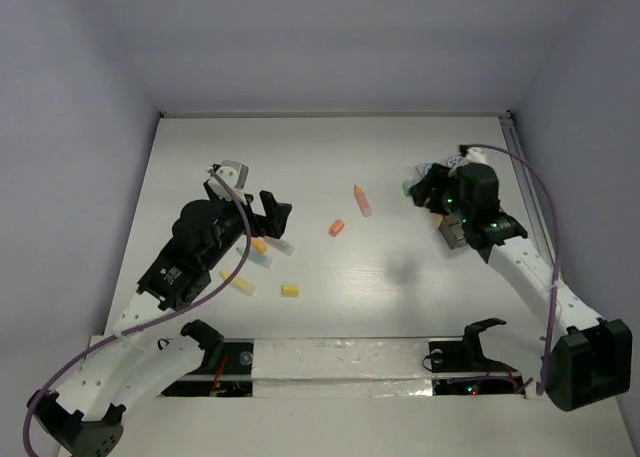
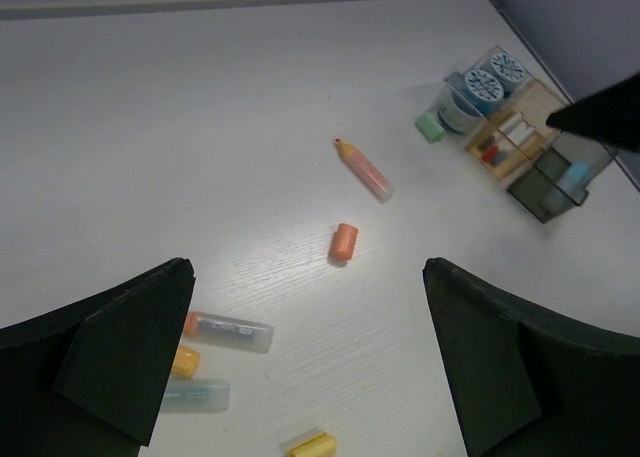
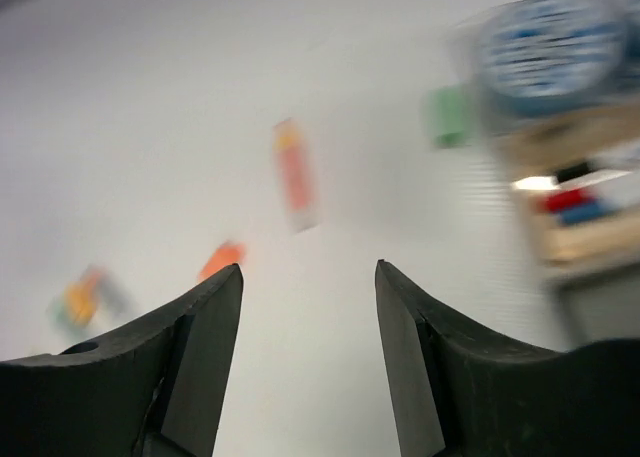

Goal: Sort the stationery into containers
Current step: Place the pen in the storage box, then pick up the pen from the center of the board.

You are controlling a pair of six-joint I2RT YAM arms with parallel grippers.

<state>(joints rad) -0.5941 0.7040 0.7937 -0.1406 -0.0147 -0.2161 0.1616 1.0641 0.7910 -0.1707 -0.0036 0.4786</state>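
Observation:
My left gripper is open and empty above the left-middle of the table; it also shows in the left wrist view. An orange eraser lies just ahead of it, and an orange pencil-shaped marker farther on. Clear-capped markers and yellow sticks lie below it. My right gripper is open and empty beside the clear divided tray, which holds blue-and-white rolls. The right wrist view is blurred: gripper, marker, roll.
A green eraser lies against the tray's left side. A dark clear compartment stands at the tray's near end. Yellow sticks and a yellow piece lie near the front. Walls close the table's back and sides.

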